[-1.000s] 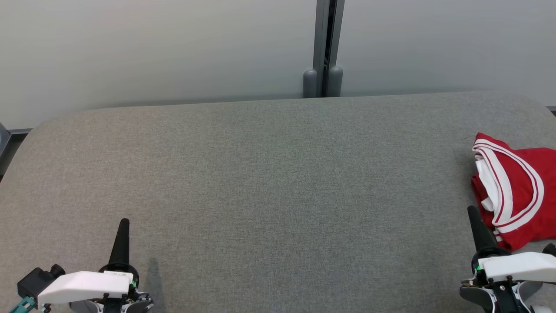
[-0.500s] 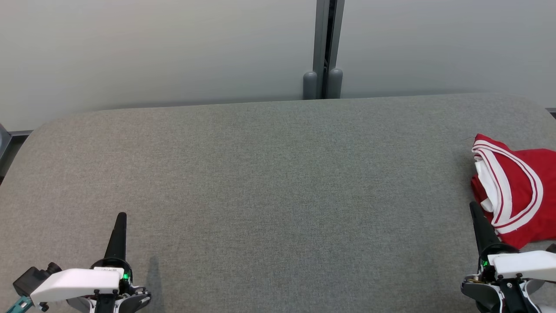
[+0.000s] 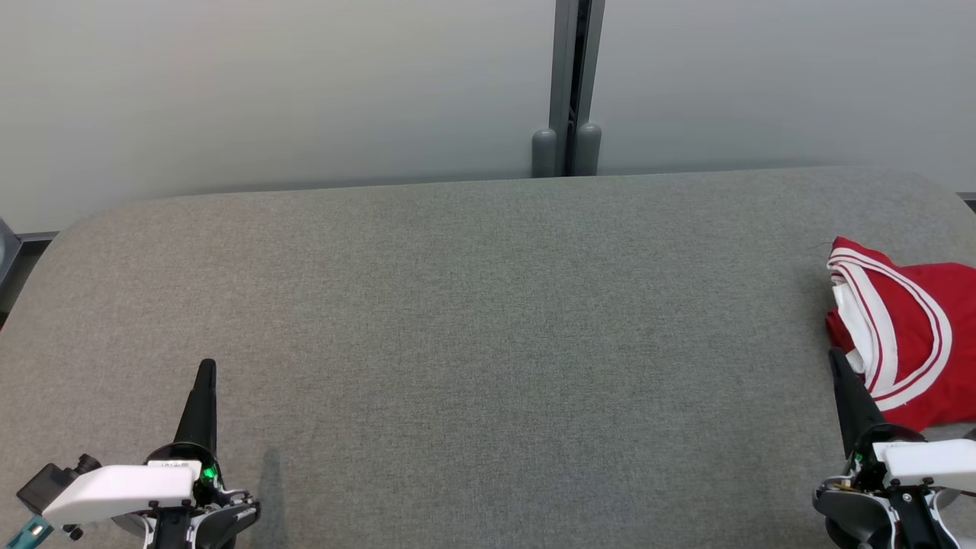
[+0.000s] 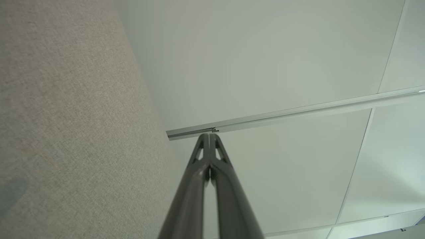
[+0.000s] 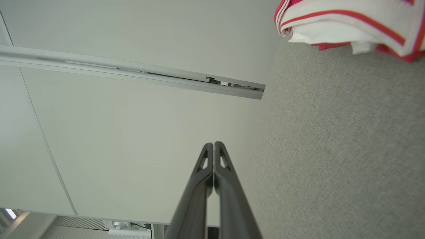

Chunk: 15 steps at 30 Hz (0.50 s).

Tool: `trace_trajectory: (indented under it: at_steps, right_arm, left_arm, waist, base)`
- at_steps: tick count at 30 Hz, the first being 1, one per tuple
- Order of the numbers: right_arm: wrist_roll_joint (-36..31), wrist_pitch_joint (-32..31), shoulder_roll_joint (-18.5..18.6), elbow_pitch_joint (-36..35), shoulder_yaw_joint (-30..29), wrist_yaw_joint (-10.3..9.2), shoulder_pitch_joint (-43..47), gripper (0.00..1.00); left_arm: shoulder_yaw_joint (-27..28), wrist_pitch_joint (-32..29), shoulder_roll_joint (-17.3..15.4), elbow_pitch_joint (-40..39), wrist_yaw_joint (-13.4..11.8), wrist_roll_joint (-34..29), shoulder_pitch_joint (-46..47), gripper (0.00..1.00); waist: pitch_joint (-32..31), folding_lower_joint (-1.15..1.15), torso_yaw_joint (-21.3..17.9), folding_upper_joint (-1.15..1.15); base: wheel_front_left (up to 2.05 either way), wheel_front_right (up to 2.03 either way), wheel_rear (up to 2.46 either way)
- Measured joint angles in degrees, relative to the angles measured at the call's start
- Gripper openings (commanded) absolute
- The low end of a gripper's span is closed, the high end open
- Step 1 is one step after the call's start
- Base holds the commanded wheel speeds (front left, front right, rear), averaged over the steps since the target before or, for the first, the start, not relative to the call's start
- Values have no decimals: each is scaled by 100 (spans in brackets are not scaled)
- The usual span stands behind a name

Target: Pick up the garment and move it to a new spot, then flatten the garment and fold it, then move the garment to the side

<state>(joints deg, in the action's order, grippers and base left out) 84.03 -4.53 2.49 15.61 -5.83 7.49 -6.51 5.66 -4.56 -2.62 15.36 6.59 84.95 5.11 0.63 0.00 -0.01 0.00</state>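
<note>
A red garment (image 3: pixel 907 332) with white trim lies folded at the right edge of the grey fabric table (image 3: pixel 488 328); its edge also shows at the top right of the right wrist view (image 5: pixel 348 26). My right gripper (image 3: pixel 837 358) is shut and empty, its tip just left of the garment's near corner. The two dark fingers meet in the right wrist view (image 5: pixel 213 144). At the lower left, far from the garment, my left gripper (image 3: pixel 206 367) is also shut and empty, fingers pressed together in the left wrist view (image 4: pixel 209 135).
Pale wall panels (image 3: pixel 267 91) with a grey vertical post (image 3: pixel 568 84) stand behind the table's far edge. The table has rounded corners, and its left end drops off near a dark gap (image 3: pixel 11 259).
Both grippers have risen slightly in the head view, the left one also a little leftward. The whole picture has shifted down a touch. The garment has not moved on the table.
</note>
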Motion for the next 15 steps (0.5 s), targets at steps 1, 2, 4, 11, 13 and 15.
trace_trajectory:
  at_steps: [1,2,4,11,13,15]
  right_arm:
    - [46,-7,1,-4,-4,0,1,0]
    - [89,-12,1,-11,-9,0,1,0]
    - [186,-35,2,-29,-18,-1,1,0]
    - [485,-111,5,-87,-45,-1,2,0]
    - [565,-142,8,-107,-53,0,3,0]
    - [634,-152,8,-125,-59,-1,3,0]
  left_arm:
    - [4,-10,-1,-7,18,38,1,0]
    - [8,-27,-1,-12,18,77,3,0]
    - [16,-47,-2,-23,24,151,7,0]
    - [46,-123,-5,-71,43,422,27,0]
    - [54,-134,-7,-83,48,498,41,0]
    - [62,-154,-7,-97,51,557,43,0]
  waist:
    - [-2,0,0,0]
    - [-5,0,0,0]
    - [-9,0,0,0]
    - [-26,0,0,0]
    - [-30,0,0,0]
    - [-35,0,0,0]
  base:
    - [0,0,0]
    - [0,0,0]
    - [0,0,0]
    - [0,0,0]
    - [0,0,0]
    - [0,0,0]
